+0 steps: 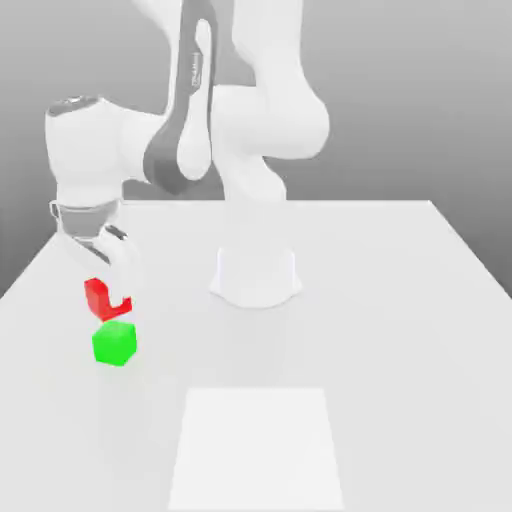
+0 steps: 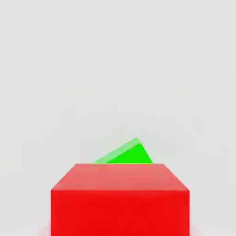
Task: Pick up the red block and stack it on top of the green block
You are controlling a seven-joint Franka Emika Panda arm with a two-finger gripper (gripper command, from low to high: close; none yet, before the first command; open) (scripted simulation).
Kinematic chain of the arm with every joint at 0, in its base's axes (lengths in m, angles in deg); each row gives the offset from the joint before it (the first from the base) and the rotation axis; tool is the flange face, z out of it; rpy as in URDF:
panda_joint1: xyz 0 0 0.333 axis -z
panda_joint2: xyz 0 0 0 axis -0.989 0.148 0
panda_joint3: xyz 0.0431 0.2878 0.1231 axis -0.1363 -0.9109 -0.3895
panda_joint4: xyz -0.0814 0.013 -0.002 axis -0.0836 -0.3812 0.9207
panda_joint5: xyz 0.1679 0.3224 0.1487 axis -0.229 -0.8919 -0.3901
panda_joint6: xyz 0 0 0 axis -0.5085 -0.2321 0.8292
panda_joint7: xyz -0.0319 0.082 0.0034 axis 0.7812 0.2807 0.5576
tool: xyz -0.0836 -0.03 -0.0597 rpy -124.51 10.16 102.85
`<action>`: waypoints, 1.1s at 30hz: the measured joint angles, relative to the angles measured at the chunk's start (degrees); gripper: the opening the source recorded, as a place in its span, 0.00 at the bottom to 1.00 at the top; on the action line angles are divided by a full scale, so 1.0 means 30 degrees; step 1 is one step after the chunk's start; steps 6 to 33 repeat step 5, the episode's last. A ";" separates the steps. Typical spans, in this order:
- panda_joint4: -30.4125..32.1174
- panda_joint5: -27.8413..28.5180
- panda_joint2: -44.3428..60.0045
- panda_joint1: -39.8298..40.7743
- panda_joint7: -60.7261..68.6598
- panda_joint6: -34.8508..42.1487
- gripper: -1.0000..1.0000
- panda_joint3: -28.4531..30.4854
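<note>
The red block [image 1: 97, 297] is clamped in my gripper [image 1: 108, 297], which is shut on it; one white finger [image 1: 123, 272] covers part of the cube. It hangs just above the green block [image 1: 114, 343], slightly off toward the exterior view's left, over the table's left side. Whether the two cubes touch I cannot tell. In the hand view the red block [image 2: 120, 198] looms large and close, and a corner of the green block [image 2: 127, 154] peeks out from behind it.
The arm's white base [image 1: 255, 278] stands at the middle of the grey table [image 1: 400, 320]. A paler square patch [image 1: 255, 445] lies on the table's front part. The table's left edge runs some way from the cubes.
</note>
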 joint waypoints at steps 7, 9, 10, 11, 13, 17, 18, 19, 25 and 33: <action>0.0004 -0.1348 0.1873 -0.0594 0.0898 -0.1842 1.00 0.0190; 0.0004 -0.1348 0.1873 -0.0594 0.0898 -0.1842 1.00 0.0190; 0.0004 -0.1348 0.1873 -0.0594 0.0898 -0.1842 1.00 0.0190; 0.0004 -0.1348 0.1873 -0.0594 0.0898 -0.1842 1.00 0.0190; 0.0004 -0.1348 0.1873 -0.0594 0.0898 -0.1842 1.00 0.0190; 0.0004 -0.1348 0.1873 -0.0594 0.0898 -0.1842 1.00 0.0190; 0.0004 -0.1348 0.1873 -0.0594 0.0898 -0.1842 1.00 0.0190; 0.0004 -0.1348 0.1873 -0.0594 0.0898 -0.1842 1.00 0.0190; 0.0004 -0.1348 0.1873 -0.0594 0.0898 -0.1842 1.00 0.0190; 0.0004 -0.1348 0.1873 -0.0594 0.0898 -0.1842 1.00 0.0190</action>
